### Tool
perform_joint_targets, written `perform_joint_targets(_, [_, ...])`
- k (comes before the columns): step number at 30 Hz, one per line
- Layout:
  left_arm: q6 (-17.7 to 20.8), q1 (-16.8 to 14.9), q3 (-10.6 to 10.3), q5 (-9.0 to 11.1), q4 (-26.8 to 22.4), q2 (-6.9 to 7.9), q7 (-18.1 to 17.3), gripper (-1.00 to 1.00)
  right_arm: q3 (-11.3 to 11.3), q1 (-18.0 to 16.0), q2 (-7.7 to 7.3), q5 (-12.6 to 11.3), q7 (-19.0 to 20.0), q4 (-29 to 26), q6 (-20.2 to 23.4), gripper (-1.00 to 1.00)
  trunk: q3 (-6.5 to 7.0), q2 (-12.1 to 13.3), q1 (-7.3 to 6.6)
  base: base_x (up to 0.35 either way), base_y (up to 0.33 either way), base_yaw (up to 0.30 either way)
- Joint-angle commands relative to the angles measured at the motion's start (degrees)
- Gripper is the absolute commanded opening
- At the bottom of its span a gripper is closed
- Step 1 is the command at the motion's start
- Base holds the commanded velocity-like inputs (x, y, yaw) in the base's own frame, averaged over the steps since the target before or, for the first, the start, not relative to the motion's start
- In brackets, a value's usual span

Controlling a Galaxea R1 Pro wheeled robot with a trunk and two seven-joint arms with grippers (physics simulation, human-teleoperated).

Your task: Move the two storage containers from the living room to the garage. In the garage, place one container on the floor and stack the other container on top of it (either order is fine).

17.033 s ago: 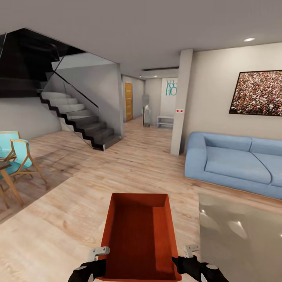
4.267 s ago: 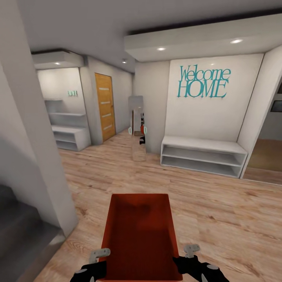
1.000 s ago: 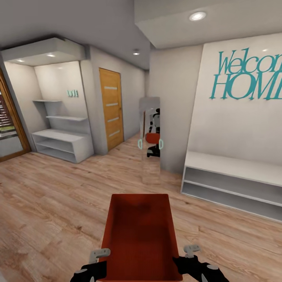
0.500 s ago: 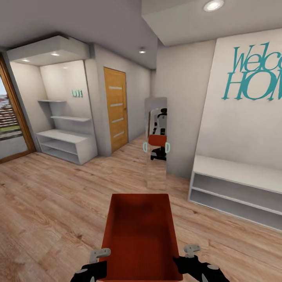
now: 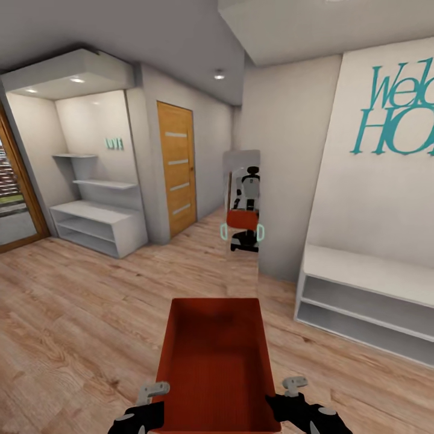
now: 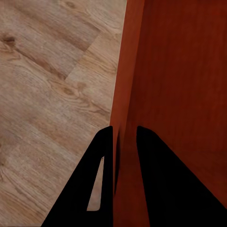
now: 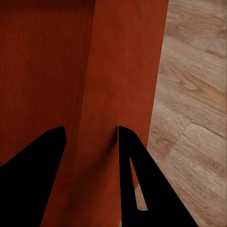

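The head camera looks forward and down from above the arms, taking in the open orange-red rectangular box [image 5: 214,361] near its lower edge and, farther off, a tall standing mirror [image 5: 241,223] and the pale wood-plank floor [image 5: 78,325]. Each wrist camera sits very close to one long wall of that box [image 6: 175,94] [image 7: 80,94], sighting along black fingers [image 6: 101,156] [image 7: 135,161] that straddle the wall. All three views share the box and the plank floor [image 6: 47,94] [image 7: 194,118] beneath it.
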Motion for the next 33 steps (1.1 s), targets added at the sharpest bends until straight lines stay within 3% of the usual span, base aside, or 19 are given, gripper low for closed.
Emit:
perform_joint_targets(1, [-2.5,0.0,0.0,-0.9,-0.2,-0.07,0.4,-1.0,-0.4,0.0,0.09,-0.3,1.6,0.0,0.5,-1.0,-0.09,-0.1,0.05,0.33,0.0,0.0])
perform_joint_targets(33, [-2.5,0.0,0.0,-0.9,-0.2,0.03,0.4,-1.0,-0.3,0.0,0.09,-0.3,1.6,0.0,0.5,-1.0,-0.09,-0.1,0.05,0.307,0.112,0.036])
